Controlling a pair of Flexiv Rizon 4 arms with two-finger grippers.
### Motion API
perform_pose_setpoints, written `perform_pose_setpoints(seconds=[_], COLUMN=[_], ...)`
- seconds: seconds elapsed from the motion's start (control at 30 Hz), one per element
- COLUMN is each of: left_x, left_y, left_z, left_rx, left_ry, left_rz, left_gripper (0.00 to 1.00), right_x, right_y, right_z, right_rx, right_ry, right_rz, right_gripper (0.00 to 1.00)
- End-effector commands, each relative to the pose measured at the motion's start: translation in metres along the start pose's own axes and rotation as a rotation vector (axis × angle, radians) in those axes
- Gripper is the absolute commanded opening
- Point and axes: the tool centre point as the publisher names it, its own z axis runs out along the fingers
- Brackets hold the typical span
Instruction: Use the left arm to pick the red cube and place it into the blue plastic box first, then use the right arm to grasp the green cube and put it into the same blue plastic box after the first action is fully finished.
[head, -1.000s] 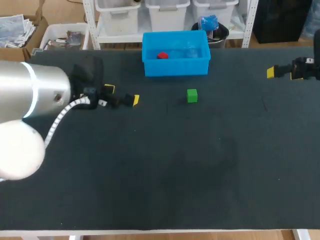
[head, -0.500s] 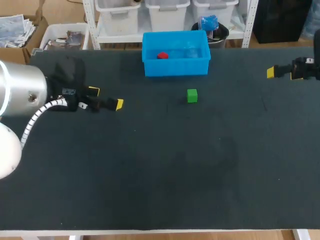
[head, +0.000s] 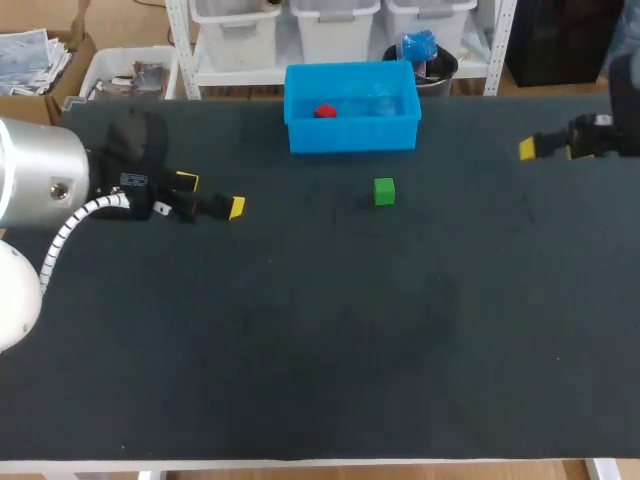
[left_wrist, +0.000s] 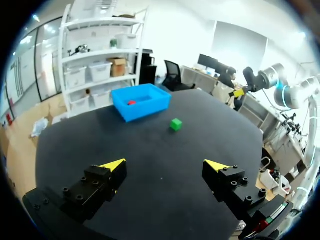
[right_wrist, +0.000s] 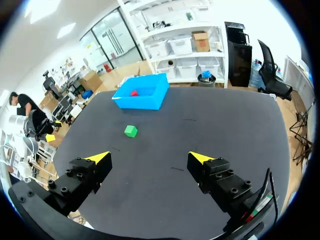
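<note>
Closing off-centre, my right gripper (right_wrist: 150, 156), wide open and empty, could knock the green cube (head: 384, 191) skidding out of reach

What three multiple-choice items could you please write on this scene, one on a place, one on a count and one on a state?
1. Where is the small red cube?
A. inside the open blue plastic box
B. stacked on another cube
C. held in mid-air

2. How many cubes lie on the bare black tabletop?
A. none
B. one
C. two

3. How is the left gripper?
A. open, holding nothing
B. shut on a cube
C. shut on the box's rim

Answers:
1 A: the head view shows the red cube within the box's walls.
2 B: only the small green cube sits out on the tabletop, in front of the box.
3 A: the left wrist view shows its yellow-tipped fingers wide apart with nothing between them.
</note>
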Motion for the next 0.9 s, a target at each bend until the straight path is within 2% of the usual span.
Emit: perform_pose_setpoints(seconds=[0.03,0.23,0.43,0.5,0.9], left_x=[0.001,0.001,0.001,0.001,0.001], left_y=[0.003,0.003,0.003,0.003,0.003], left_z=[-0.002,-0.002,-0.002,-0.002,-0.002], left_rx=[0.045,0.045,0.045,0.045,0.045], left_ry=[-0.008,-0.008,-0.008,-0.008,-0.008], left_rz=[0.002,0.002,0.002,0.002,0.002], left_gripper=[1.00,1.00,1.00,1.00,1.00], right_x=[-0.015,-0.016,-0.013,-0.013,-0.013], right_y=[0.031,0.070,0.095,0.101,0.104], right_z=[0.019,0.049,0.072,0.077,0.078], right_rx=[0.133,0.219,0.270,0.263,0.283], right_ry=[0.074,0.166,0.228,0.254,0.248], right_rz=[0.011,0.011,0.017,0.021,0.015], right_gripper=[1.00,1.00,1.00,1.00,1.00])
